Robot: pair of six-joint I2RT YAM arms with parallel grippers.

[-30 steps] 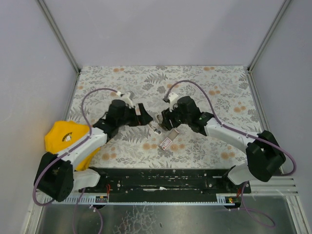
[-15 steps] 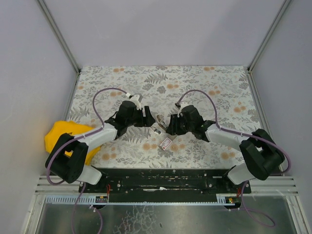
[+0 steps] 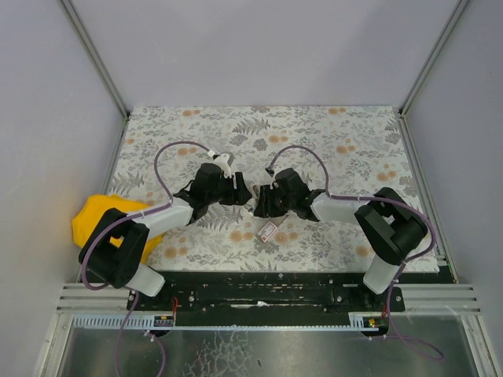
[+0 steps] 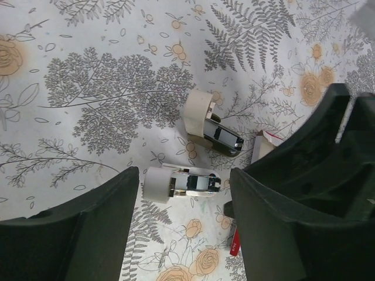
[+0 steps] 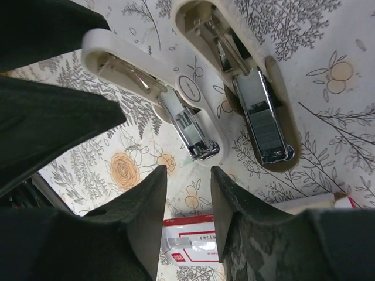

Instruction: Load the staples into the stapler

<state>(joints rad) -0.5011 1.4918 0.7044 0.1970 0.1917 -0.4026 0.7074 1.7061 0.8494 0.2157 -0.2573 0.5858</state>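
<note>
Two white staplers with metal rails lie side by side on the floral mat. Both staplers also show in the right wrist view (image 5: 187, 111). In the top view they are mostly hidden between the grippers. My left gripper (image 3: 240, 194) is open, and its fingertips (image 4: 117, 199) stand on either side of the nearer stapler. My right gripper (image 3: 263, 204) is open and empty just in front of the staplers' tips. The pink-and-white staples carton (image 3: 269, 231) lies flat below the right fingers (image 5: 193, 246).
A yellow object (image 3: 98, 220) sits at the mat's left edge beside the left arm. Purple cables (image 3: 169, 149) loop over both arms. Grey walls enclose the mat on three sides. A black rail (image 3: 259, 287) runs along the near edge.
Both grippers have come down and closed in on the staplers from either side. The right arm's elbow has swung left. The carton has not moved.
</note>
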